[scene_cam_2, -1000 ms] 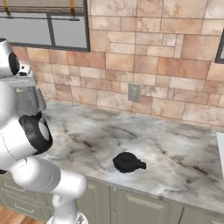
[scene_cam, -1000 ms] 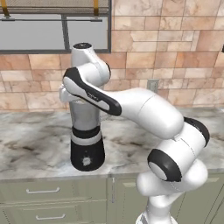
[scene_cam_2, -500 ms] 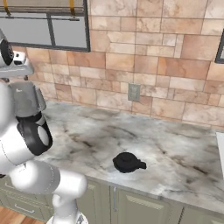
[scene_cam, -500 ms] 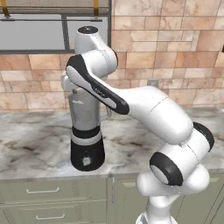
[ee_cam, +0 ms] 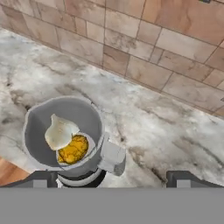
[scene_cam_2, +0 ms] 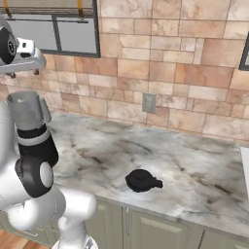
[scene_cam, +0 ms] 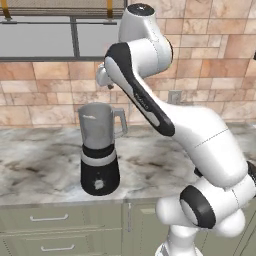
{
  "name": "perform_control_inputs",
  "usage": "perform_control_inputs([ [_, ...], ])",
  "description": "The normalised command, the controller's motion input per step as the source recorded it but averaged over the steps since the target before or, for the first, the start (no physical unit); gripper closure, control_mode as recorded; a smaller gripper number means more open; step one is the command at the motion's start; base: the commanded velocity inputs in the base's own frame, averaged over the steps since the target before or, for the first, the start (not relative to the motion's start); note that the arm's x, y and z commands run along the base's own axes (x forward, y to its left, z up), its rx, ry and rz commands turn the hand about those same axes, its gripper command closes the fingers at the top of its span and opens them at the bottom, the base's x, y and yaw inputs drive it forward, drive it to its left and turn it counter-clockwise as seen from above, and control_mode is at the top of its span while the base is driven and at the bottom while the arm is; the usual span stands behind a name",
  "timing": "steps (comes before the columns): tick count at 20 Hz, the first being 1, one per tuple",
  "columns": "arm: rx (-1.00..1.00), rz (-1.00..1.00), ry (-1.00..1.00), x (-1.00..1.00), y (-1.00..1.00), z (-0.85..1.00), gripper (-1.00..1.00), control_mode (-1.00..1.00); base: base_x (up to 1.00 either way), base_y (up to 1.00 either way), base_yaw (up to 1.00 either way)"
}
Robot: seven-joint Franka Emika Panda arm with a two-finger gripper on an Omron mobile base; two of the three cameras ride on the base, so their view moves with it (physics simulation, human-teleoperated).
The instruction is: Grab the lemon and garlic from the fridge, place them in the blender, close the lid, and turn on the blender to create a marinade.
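The robot's jaws stand wide apart and hold nothing, poised above the open blender (ee_cam: 65, 140), their dark tips framing the bottom of the hand view. Inside the uncapped jar lie both ingredients: the pale garlic (ee_cam: 59, 130) resting against the yellow lemon (ee_cam: 74, 148), the two touching at the jar's bottom, which suggests the loading step is complete. Seen from the left base view, the blender (scene_cam: 100, 150) sits near the front edge of the marble worktop (scene_cam: 40, 165), its handle turned toward the arm, with the gripper (scene_cam: 103, 79) raised just above and behind the rim, clear of the jar. Farther along the worktop, well apart from the blender, the black lid (scene_cam_2: 142, 180) lies by itself near the front edge in the right base view, where it is likely the next thing to be fetched; the jar cannot be closed nor the machine started until it is brought across. Behind everything runs the tan tiled wall (scene_cam_2: 194, 73).
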Motion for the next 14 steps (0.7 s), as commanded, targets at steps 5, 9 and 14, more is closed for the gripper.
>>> perform_control_inputs([
  [5,0.06,0.0,-0.03,-0.25,-1.0,0.05,-1.0,-1.0,0.0,0.0,0.0],
  [9,0.08,-0.16,0.06,-0.19,-1.0,-0.41,-1.0,-1.0,0.0,0.0,0.0],
  [14,0.11,-0.23,0.16,-0.17,-1.0,-0.82,-1.0,-1.0,0.0,0.0,0.0],
])
